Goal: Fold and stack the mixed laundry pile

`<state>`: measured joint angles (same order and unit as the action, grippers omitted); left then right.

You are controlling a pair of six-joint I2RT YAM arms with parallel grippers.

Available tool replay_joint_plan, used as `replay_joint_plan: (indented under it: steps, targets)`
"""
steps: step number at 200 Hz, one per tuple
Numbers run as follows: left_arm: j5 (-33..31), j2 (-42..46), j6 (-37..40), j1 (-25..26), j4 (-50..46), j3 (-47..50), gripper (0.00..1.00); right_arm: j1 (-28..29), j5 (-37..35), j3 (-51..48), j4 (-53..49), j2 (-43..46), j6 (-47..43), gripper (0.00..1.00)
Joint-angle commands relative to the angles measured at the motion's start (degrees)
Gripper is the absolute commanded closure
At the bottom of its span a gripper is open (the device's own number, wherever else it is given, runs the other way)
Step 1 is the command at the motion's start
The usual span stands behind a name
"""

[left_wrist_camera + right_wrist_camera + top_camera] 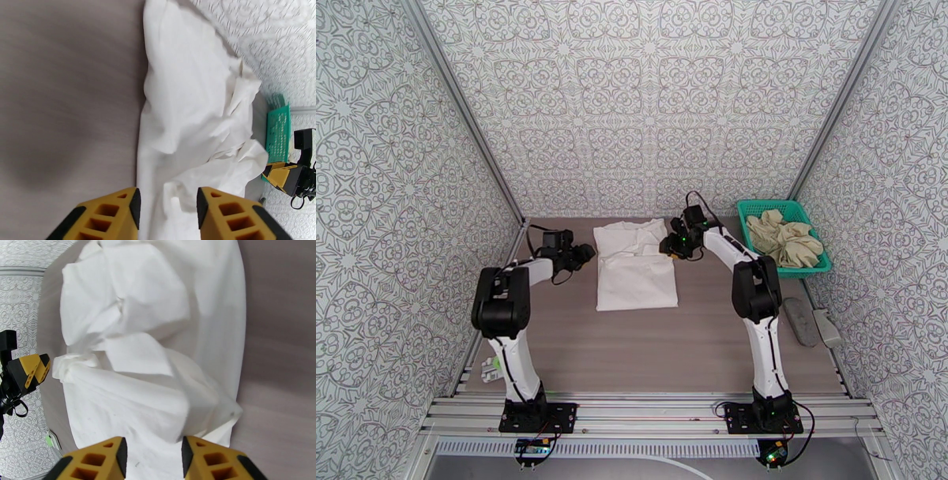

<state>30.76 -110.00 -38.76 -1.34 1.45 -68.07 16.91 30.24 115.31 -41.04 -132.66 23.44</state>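
Left claw [168, 201], right claw [154, 451]: both parted, holding nothing, flanking the white T-shirt [636, 276]. Shirt: partly folded, top rumpled, mid far edge of desk [632, 347]. Beige garment [788, 239]: unfolded in teal basket [768, 206], far right corner. Stacking outstanding.

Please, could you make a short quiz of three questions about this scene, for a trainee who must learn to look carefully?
1. True or false: the beige garment lies inside the teal basket.
2. Where is the white T-shirt? A: in the teal basket. B: on the table, between the two arms. C: on top of the beige garment.
3. Fill in the missing word: the jaws of the left tool and of the right tool both stand ____.

Key: 1 true; 2 B; 3 open.
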Motion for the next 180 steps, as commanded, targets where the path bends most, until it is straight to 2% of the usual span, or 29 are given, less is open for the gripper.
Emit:
replay_joint_plan:
  steps: [1, 27, 38, 53, 107, 180]
  targets:
    - [-1.50, 9.80, 2.12, 2.19, -2.68, 3.38, 0.60, -0.65, -0.92, -2.29, 0.90, 4.52, -2.98, 0.58]
    - [-8.27, 16.74, 4.05, 8.38, -6.46, 10.04, 0.59, 0.26, -0.89, -18.15, 11.09, 12.02, 1.46, 0.58]
    - [-10.06, 17.30, 3.68, 11.07, -6.54, 11.67, 0.56, 1.06, -0.10, -23.84, 16.14, 13.76, 4.21, 0.56]
    - [-10.94, 15.78, 2.75, 14.28, -4.77, 12.70, 0.54, 2.25, 1.02, -26.51, 19.73, 13.72, 6.21, 0.55]
    - [-9.45, 2.16, 1.35, 17.86, -1.42, 4.91, 0.54, 3.13, 0.08, -19.18, 19.62, 5.31, 7.92, 0.54]
    - [-8.29, -8.42, 1.32, 13.99, 3.18, -4.81, 0.52, 1.78, -0.53, -4.82, 17.13, -3.74, 9.03, 0.54]
